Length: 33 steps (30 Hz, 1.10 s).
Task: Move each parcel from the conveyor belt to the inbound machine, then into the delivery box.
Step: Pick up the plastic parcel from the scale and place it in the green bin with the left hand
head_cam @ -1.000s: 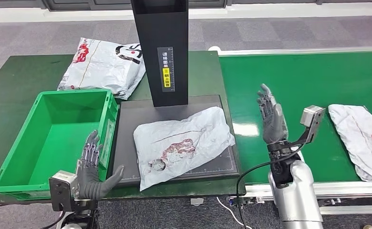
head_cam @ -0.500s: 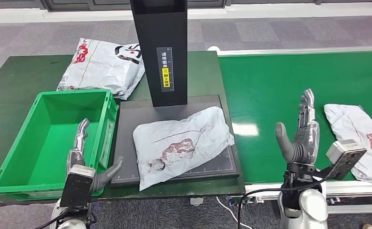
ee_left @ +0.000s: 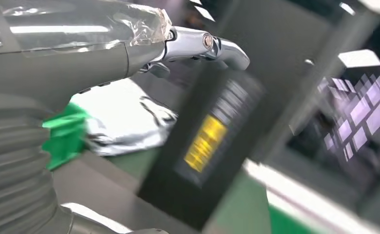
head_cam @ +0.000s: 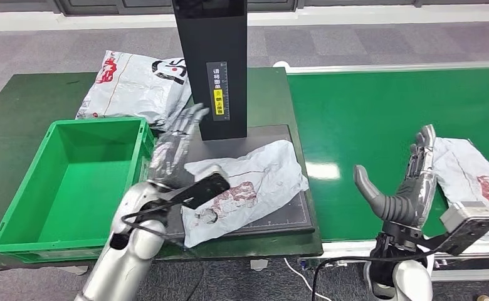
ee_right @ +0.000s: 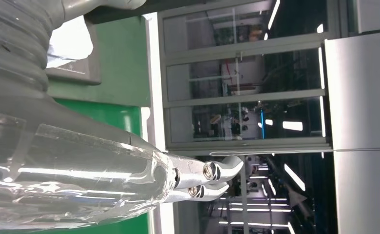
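Left hand poised over the parcel on the scanner plate

The left hand (head_cam: 173, 150), fingers spread and holding nothing, hangs above the left end of the crumpled parcel (head_cam: 242, 188), whose long axis runs left to right across the dark plate (head_cam: 286, 221). The right hand (head_cam: 408, 185), also spread and holding nothing, stands well apart on the belt (head_cam: 367, 119), beside a second parcel (head_cam: 474, 182). The green box (head_cam: 73, 179), left of the plate, holds nothing.
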### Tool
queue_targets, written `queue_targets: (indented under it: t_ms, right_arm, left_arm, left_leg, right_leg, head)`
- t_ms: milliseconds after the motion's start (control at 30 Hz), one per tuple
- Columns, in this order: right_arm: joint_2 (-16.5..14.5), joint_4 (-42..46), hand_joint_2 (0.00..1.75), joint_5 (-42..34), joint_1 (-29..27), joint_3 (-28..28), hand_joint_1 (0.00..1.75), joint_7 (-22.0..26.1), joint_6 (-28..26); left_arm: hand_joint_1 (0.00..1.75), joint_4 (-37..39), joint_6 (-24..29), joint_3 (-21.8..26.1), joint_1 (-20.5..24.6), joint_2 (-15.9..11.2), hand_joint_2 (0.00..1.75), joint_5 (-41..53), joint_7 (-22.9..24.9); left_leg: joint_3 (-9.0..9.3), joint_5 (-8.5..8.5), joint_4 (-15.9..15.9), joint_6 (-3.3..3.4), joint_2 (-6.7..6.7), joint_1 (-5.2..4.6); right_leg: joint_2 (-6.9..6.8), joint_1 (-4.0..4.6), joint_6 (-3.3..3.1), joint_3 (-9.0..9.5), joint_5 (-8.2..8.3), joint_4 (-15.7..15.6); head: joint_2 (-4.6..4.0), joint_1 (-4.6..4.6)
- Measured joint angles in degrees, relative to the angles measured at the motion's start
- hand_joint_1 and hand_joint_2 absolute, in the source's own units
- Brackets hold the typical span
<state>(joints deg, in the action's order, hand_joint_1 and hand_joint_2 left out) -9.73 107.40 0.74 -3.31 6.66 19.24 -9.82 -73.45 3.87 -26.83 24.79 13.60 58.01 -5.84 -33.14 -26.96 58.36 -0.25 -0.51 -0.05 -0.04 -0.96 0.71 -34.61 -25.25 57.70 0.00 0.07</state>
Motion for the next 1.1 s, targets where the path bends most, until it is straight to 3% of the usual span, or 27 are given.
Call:
queue_targets:
  t_ms: [233,400,567,733,967,1100]
  right_arm:
    - [-0.9,-2.5,1.75,0.5,3.9,0.0,0.00,0.0,1.5]
    - [-1.5,-4.3,1.75,1.1,5.8,0.0,0.00,-0.2,1.9]
    - [-1.6,-4.7,1.75,1.2,6.1,0.0,0.00,-0.2,2.1]
    - [-1.7,-7.8,1.75,1.3,7.7,0.0,0.00,0.0,2.3]
    - [-1.7,-9.5,1.75,1.2,8.4,0.0,0.00,0.0,2.3]
    - [-1.7,-10.7,1.75,0.8,8.7,0.0,0.00,0.9,2.2]
  left_arm:
    - [0.00,22.3,-10.6,-7.9,13.6,4.2,1.75,-1.2,-3.9]
    - [0.00,34.9,-15.0,-12.3,19.1,6.1,1.75,-2.1,-6.5]
    - [0.00,37.5,-17.3,-13.6,20.3,6.3,1.75,-2.8,-7.3]
    - [0.00,47.3,-31.1,-22.5,23.5,6.6,1.75,-2.1,-14.1]
    - [0.00,50.4,-32.5,-26.2,25.2,6.5,1.75,-0.5,-15.1]
    - [0.05,51.6,-33.1,-30.9,25.8,5.6,1.75,4.1,-16.3]
  left_leg:
    - [0.01,0.00,0.0,0.00,0.09,-0.03]
    - [0.00,0.00,0.0,0.00,0.12,-0.02]
    - [0.00,0.00,0.0,0.00,0.12,-0.02]
    - [-0.03,0.00,0.0,0.00,0.10,-0.01]
    - [-0.02,0.01,0.0,0.00,0.10,-0.01]
    - [0.07,0.00,0.0,-0.01,0.09,0.02]
  right_leg:
    - [0.11,-0.02,0.03,-0.02,0.04,0.0]
    - [0.18,-0.01,0.03,-0.05,0.04,0.0]
    - [0.17,-0.01,0.03,-0.05,0.03,0.0]
    - [0.16,-0.01,0.03,-0.05,0.03,0.0]
    - [0.15,-0.01,0.03,-0.02,0.03,0.0]
    - [0.14,0.01,0.02,0.10,0.01,0.0]
  head:
    - [0.00,0.00]
    - [0.00,0.00]
    - [0.00,0.00]
    - [0.00,0.00]
    - [0.00,0.00]
    - [0.00,0.00]
